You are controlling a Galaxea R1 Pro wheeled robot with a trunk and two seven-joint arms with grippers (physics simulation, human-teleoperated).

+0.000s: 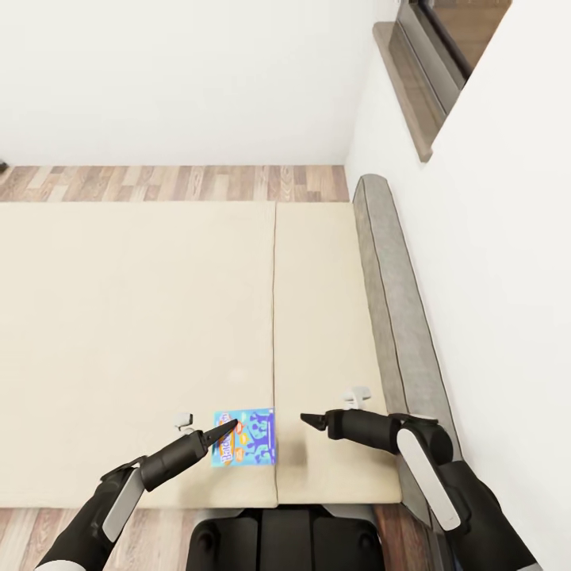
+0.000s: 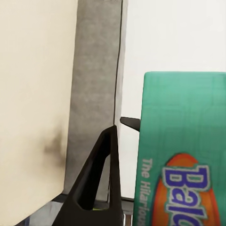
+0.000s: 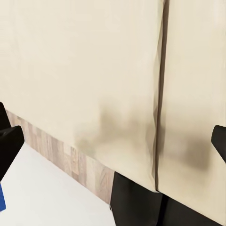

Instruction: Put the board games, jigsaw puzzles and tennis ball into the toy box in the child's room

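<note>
Beige bed [image 1: 143, 333] spans most of the head view, its grey headboard [image 1: 396, 317] along the right wall. Low in the centre, the left tool [image 1: 224, 432] pinches a blue board game [image 1: 247, 438] by its edge. Beside it, the right tool [image 1: 309, 420] hovers; its spread I cannot tell.

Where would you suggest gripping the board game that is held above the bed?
Probably by its left edge: the board game is held above the bed's near edge, and the left pincer is already there, one finger at the box's side.
</note>
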